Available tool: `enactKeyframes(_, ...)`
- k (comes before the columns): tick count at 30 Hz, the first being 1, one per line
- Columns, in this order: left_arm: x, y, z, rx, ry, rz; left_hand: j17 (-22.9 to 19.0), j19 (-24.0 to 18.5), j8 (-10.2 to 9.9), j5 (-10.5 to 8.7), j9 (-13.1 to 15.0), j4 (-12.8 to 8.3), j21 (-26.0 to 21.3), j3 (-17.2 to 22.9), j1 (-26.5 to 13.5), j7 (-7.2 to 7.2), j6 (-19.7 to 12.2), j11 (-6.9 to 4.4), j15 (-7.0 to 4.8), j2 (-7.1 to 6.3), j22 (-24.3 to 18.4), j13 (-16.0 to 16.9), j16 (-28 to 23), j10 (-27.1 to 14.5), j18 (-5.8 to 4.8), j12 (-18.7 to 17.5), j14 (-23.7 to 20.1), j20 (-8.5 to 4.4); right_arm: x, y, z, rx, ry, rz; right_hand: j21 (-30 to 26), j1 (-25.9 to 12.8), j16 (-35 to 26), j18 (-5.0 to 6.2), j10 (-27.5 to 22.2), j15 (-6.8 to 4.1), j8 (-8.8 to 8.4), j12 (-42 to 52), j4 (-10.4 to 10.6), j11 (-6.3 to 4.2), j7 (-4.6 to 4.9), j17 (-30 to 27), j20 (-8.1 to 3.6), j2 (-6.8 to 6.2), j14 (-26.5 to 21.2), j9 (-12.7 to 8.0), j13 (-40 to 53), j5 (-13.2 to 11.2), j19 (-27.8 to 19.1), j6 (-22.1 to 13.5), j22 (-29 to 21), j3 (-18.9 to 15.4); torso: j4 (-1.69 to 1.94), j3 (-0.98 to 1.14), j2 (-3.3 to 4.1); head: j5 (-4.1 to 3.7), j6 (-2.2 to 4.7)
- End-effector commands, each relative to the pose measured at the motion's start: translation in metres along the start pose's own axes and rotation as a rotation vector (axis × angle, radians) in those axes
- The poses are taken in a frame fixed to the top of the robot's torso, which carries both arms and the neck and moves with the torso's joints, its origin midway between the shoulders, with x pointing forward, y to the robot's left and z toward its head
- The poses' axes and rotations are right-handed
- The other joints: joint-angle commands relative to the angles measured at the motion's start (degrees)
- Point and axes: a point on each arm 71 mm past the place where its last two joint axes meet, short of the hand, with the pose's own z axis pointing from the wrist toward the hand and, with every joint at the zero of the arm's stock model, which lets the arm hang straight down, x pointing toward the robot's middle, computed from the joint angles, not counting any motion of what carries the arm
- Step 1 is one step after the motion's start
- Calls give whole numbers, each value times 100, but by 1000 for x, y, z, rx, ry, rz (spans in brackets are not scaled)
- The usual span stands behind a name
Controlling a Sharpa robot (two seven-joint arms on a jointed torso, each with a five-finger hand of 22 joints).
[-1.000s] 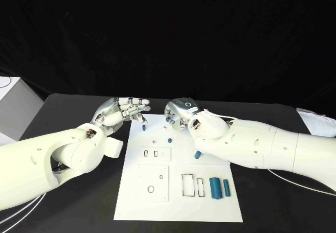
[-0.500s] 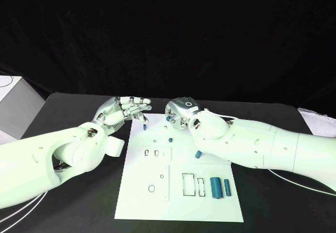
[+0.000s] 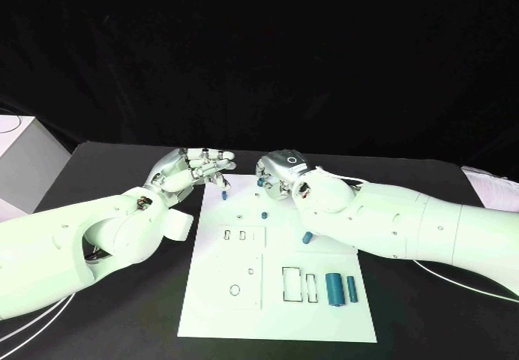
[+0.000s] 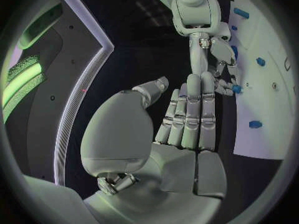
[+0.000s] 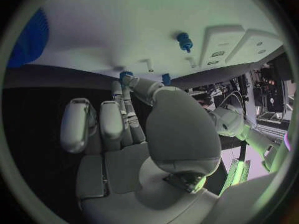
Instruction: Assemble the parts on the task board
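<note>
Since a moment ago my left hand (image 3: 198, 166), fingers curled on nothing, has barely moved beside the flat white task board (image 3: 276, 315), while my right hand (image 3: 279, 174) has its fingertips at a small blue peg (image 3: 262, 182), so insertion remains pending.

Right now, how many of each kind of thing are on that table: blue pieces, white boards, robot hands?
Blue parts: at least 8
White task board: 1
Silver hands, left hand and right hand: 2
Total: at least 11

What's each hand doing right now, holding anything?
Left hand: fingers straight and together beside the task board, holding nothing.
Right hand: fingertips at a small blue part; a grip cannot be told.
</note>
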Motion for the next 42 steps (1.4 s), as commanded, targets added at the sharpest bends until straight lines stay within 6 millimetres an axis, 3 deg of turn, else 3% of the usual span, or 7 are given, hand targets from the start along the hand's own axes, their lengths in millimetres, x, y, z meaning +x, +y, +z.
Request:
enactKeyframes(1,2,-1,1,6,18,-10,8,-40,-25,22,9,-15,21,29,-9,16,-41,-2,11,27,5,-2,32,-32,55,-36,-41,-1,2,0,0,-20,29,-5,-424,-125,-262,154,-364,46,-146,-18,44,80,30,-413,55,-253,-122,-58,-92,-143,-228,-194,-531,-13,-1,0,-1,-7,-7)
enactKeyframes(13,0,-2,0,5,13,-7,7,-52,-26,21,9,-17,32,31,-12,17,-44,-1,13,29,13,-2,34,-37,55,-36,-47,1,-3,-12,-13,-8,20,7,-1329,111,-781,323,-921,46,-376,4,73,89,4,-1171,56,-246,-245,-151,-88,-147,-499,-439,-1517,-512,-5,7,-9,7,-14)
enactKeyframes(17,-2,-2,0,5,8,-4,7,-52,-26,21,9,-17,32,31,-12,17,-44,-1,13,29,13,-2,34,-37,55,-36,-47,1,-15,-26,-26,14,-49,30,-1087,118,-657,245,-452,24,-343,94,114,69,22,-1014,40,-259,-127,-156,-58,281,-234,-258,-1181,-361,-41,14,-35,26,9)
enactKeyframes(29,-11,0,1,6,-7,3,6,-64,-25,22,10,-23,43,38,-8,16,-45,-2,13,33,22,-1,36,-38,56,-33,-52,2,-41,-88,-59,102,47,329,-521,-118,140,113,937,-173,-268,661,264,-211,-119,74,-126,-430,130,-90,385,237,63,-22,-430,-546,-129,40,-147,-25,49)
enactKeyframes(33,-13,1,2,6,-11,6,6,-71,-25,21,11,-27,50,38,-9,13,-46,-2,13,30,28,-1,38,-39,56,-32,-55,3,-42,-106,-66,134,100,374,-276,91,407,39,384,-217,-329,2804,319,-372,-209,442,-219,-327,168,-86,2506,452,170,-197,-71,-1445,-133,61,-171,-38,54)
enactKeyframes(35,-13,1,3,6,-12,6,6,-71,-25,21,11,-27,50,38,-9,13,-46,-2,13,30,28,-1,38,-39,56,-32,-55,3,-41,-114,-68,151,124,381,-1,30,739,-19,429,-198,-321,5335,562,-236,-142,1041,-181,-262,271,-87,5082,477,274,-316,299,-1821,-134,67,-169,-39,57)
enactKeyframes(42,-11,2,4,5,-3,2,6,-71,-25,21,11,-27,50,38,-9,13,-46,-2,13,30,28,-1,38,-39,56,-32,-55,3,-32,-122,-64,178,190,362,483,221,1278,-131,1119,-98,-225,7292,879,-139,-61,2157,-88,-139,440,-86,7103,520,444,-543,923,-2439,-115,68,-162,-61,50)
